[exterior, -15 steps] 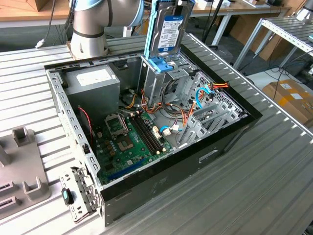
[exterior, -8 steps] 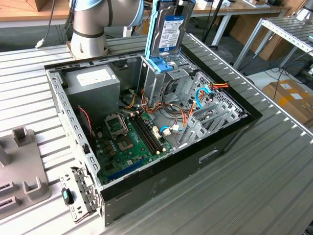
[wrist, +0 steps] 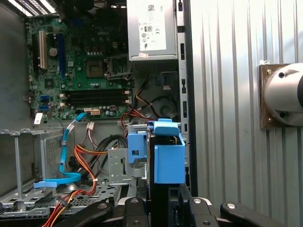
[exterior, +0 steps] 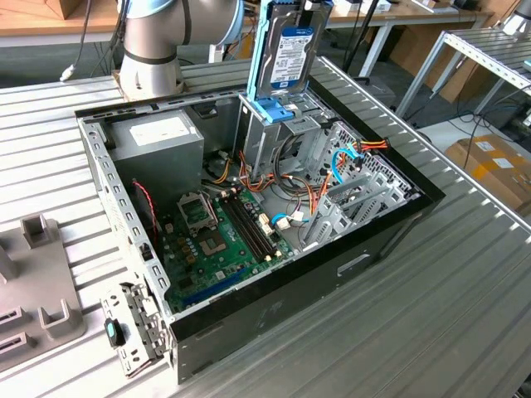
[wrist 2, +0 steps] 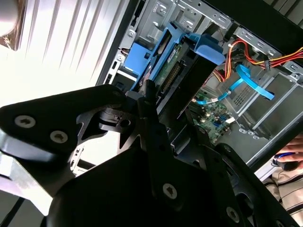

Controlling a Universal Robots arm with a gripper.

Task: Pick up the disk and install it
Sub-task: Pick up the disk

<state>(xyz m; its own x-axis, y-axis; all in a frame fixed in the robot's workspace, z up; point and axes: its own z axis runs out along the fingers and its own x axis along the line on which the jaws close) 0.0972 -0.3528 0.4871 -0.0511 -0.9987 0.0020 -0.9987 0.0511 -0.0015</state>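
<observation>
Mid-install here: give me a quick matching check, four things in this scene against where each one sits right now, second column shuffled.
1. silver metal disk in its light-blue plastic carrier
2. grey metal power-supply box with white sticker
3. green circuit board
4. grey plastic fixture block

A. flat on the floor of the black metal case
B. outside the case, on the ribbed table
C. upright in the hand, over the tall metal cage
D. in the case corner by the arm's base

Pairs: 1-C, 2-D, 3-A, 4-B.

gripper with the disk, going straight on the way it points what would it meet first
Probably the blue bracket atop the tall metal cage: the gripper holds the disk upright just above it. Depth is unclear, so contact can't be judged.
</observation>
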